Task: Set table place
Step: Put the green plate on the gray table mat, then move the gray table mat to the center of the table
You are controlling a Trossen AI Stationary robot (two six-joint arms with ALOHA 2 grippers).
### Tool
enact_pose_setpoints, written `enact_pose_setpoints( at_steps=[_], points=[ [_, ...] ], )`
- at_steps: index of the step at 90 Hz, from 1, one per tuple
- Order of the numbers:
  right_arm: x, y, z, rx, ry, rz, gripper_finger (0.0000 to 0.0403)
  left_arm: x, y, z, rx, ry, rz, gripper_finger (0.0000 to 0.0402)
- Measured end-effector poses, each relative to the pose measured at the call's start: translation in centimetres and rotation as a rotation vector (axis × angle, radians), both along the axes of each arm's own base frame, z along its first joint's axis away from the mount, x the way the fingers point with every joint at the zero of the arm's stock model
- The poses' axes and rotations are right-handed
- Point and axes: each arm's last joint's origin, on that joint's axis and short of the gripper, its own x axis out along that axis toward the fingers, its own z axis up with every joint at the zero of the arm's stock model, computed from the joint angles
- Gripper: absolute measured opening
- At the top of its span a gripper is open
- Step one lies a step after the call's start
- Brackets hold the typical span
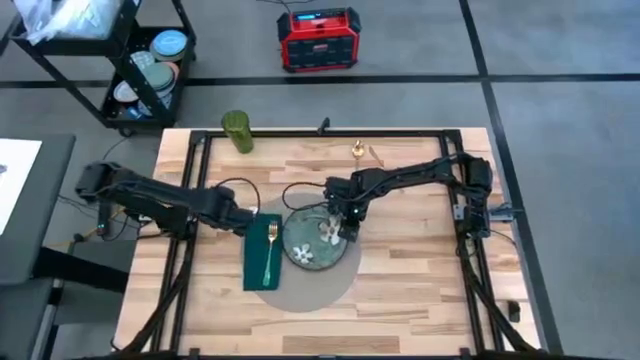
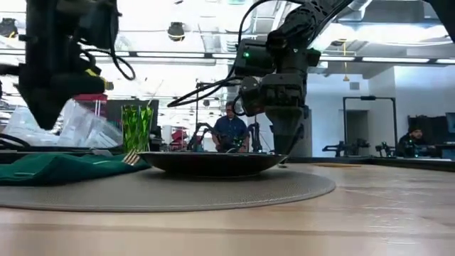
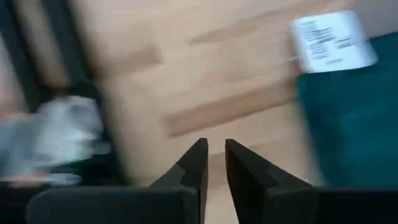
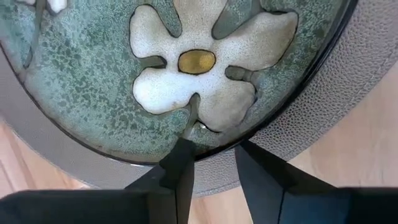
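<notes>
Looking down from the high view, the mat (image 1: 312, 282) lies mid-counter (image 1: 420, 300) toward the near edge, bearing the plate (image 1: 312, 250) with the right tool (image 1: 345, 228) at the plate's far-right rim and the left tool (image 1: 246, 222) just off the napkin's (image 1: 256, 262) far-left corner. Low down, the right tool (image 2: 286, 146) hangs at the plate's (image 2: 213, 162) rim. From the wrists, the right tool (image 4: 214, 163) straddles the plate rim (image 4: 298, 74), jaws parted; the left tool (image 3: 214, 158) is slightly open, empty.

- The large rectangular tabletop of light striped butcher-block wood (image 1: 420, 290) has a black metal rail frame.
- A large flat round grey-beige placemat (image 1: 315, 290) lies near its middle.
- A tall green ribbed glass tumbler (image 1: 237, 131) stands at the far edge.
- A small brass-coloured object (image 1: 357, 151) sits near the far rail.
</notes>
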Motion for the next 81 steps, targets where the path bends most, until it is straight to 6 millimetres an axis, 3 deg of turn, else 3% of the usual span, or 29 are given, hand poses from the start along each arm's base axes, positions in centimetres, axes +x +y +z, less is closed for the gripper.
enact_pose_setpoints(
  at_steps=[13, 36, 53, 65, 81],
  points=[
    [0.1, -0.2, 0.3, -0.008, -0.023, 0.022, 0.0097, -0.7, -0.4, -1.4, -0.019, -0.114, 0.078, 0.0035],
    [0.6, -0.9, 2.3, -0.028, -0.094, 0.044, 0.006, -1.4, -0.8, -2.4, -0.049, -0.07, 0.042, 0.0035],
    [0.1, -2.0, 2.1, -0.042, -0.059, 0.016, 0.0051, -1.4, -0.9, -2.4, -0.055, -0.065, 0.031, 0.0035],
    [-0.7, -2.7, 1.1, -0.047, -0.03, -0.001, 0.0008, -1.4, -0.9, -2.4, -0.063, -0.063, 0.03, 0.0035],
    [-1.0, -2.6, -0.3, -0.06, -0.041, 0.049, 0.0, -1.4, -0.9, -2.4, -0.063, -0.063, 0.031, 0.0035]
  ],
)
